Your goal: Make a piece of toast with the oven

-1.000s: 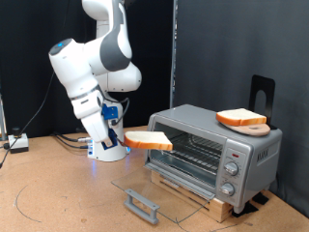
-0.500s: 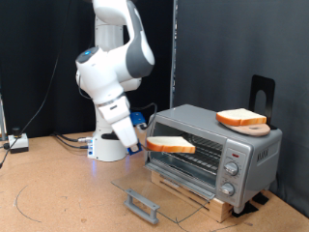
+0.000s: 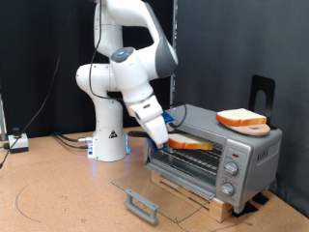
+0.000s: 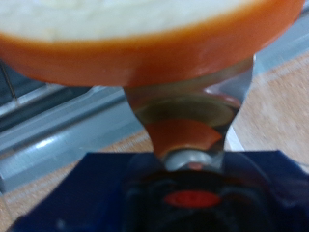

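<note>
The silver toaster oven [image 3: 243, 155] stands at the exterior view's right with its glass door [image 3: 159, 188] folded down flat. My gripper [image 3: 170, 139] is shut on the handle of a spatula that carries the piece of toast [image 3: 193, 142], a flat slice with an orange-tan crust, and holds it level inside the oven's mouth, just above the wire rack [image 3: 193, 161]. In the wrist view the toast's crust [image 4: 145, 48] fills the frame close up, with the spatula's metal blade under it and the oven front blurred behind.
A second, near-identical bread slice [image 3: 240, 118] lies on a board on top of the oven. The oven sits on a wooden base [image 3: 198, 198]. The door's grey handle [image 3: 141, 203] sticks out over the table. A black stand [image 3: 262, 92] rises behind the oven.
The arm has swung towards the exterior view's right, carrying the toast from in front of the oven's open door into its mouth. The second slice has not moved.
</note>
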`<state>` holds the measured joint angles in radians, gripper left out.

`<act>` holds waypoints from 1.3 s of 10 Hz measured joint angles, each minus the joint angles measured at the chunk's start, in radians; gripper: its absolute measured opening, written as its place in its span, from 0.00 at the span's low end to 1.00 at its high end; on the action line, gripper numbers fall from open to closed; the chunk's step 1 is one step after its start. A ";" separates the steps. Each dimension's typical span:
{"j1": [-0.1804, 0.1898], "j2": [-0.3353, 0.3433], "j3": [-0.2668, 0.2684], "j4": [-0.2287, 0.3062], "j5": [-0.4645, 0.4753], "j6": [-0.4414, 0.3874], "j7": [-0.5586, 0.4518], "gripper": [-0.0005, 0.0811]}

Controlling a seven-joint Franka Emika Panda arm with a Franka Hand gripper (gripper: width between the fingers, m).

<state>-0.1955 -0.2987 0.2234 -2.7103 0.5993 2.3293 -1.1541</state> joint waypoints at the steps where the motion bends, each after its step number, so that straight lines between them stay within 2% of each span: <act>1: 0.006 -0.011 0.032 -0.011 -0.003 0.016 0.022 0.50; 3: 0.008 -0.022 0.094 -0.034 -0.056 0.051 0.089 0.50; 5: -0.002 -0.022 0.158 -0.056 -0.184 0.114 0.180 0.50; 7: -0.015 -0.024 0.182 -0.074 -0.261 0.186 0.192 0.50; 8: -0.017 -0.029 0.178 -0.078 -0.275 0.212 0.159 0.50; 10: -0.019 -0.067 0.131 -0.082 -0.274 0.219 0.047 0.50; 13: -0.039 -0.134 0.030 -0.077 -0.275 0.119 -0.058 0.50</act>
<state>-0.2347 -0.4325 0.2537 -2.7874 0.3240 2.4479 -1.2124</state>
